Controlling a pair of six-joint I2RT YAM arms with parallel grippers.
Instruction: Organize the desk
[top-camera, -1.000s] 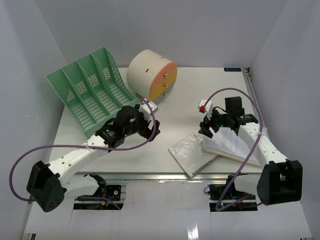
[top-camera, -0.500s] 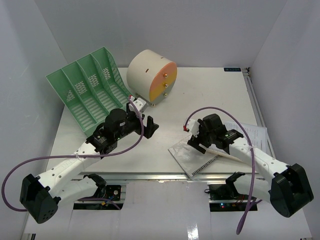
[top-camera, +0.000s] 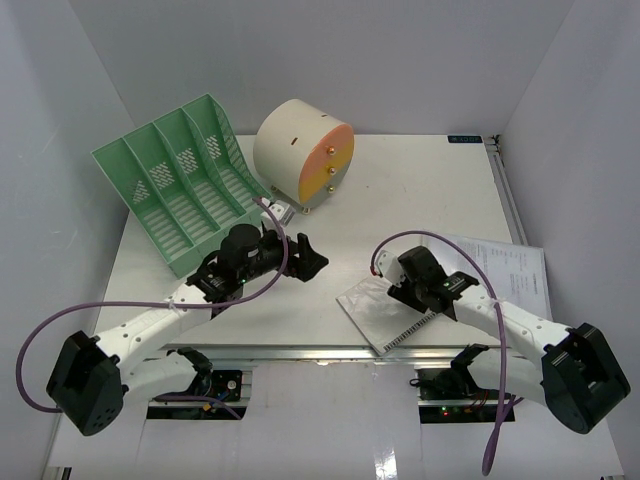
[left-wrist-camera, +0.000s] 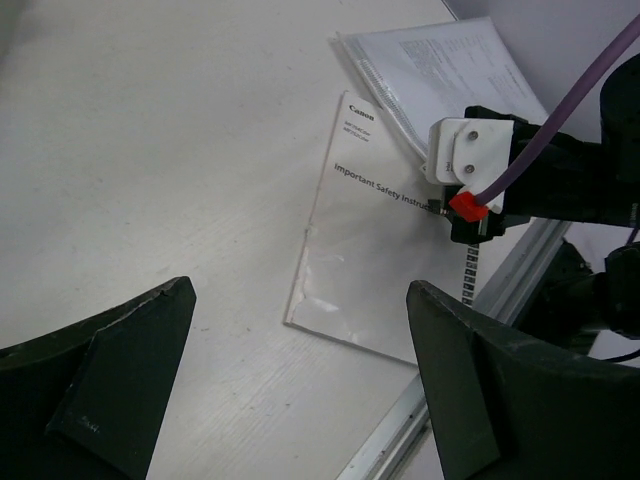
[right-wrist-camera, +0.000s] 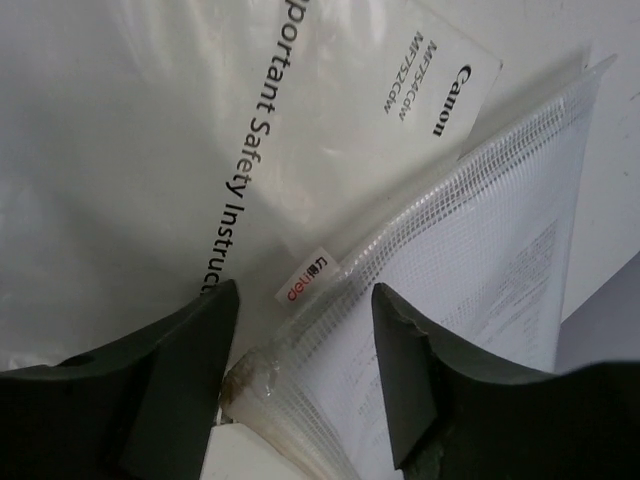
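Your large flat white bench (top-camera: 420, 190) fills the floor of a plain white-walled booth (top-camera: 350, 60), with a metal rail (top-camera: 300, 352) along its near edge. A green slotted plastic file rack (top-camera: 175, 190) sits at the far left, and a cream drum-shaped drawer unit with an orange-yellow face (top-camera: 303, 152) is beside it. Near the front lies a white booklet in a glossy clear sleeve (top-camera: 385, 310); you can read "Canon", "MF752Cdw" and "Important Safety Instru" on it. Overlapping its right side is a clear mesh document pouch full of printed sheets (top-camera: 510, 265), with a small red "deli" tab. Your left hand (left-wrist-camera: 300, 290) hangs over bare bench with its fingers spread wide, holding nothing. Your right hand (right-wrist-camera: 305, 295) is down at the pouch's corner, its fingers part open on either side of the pouch's edge and not clamped on it.
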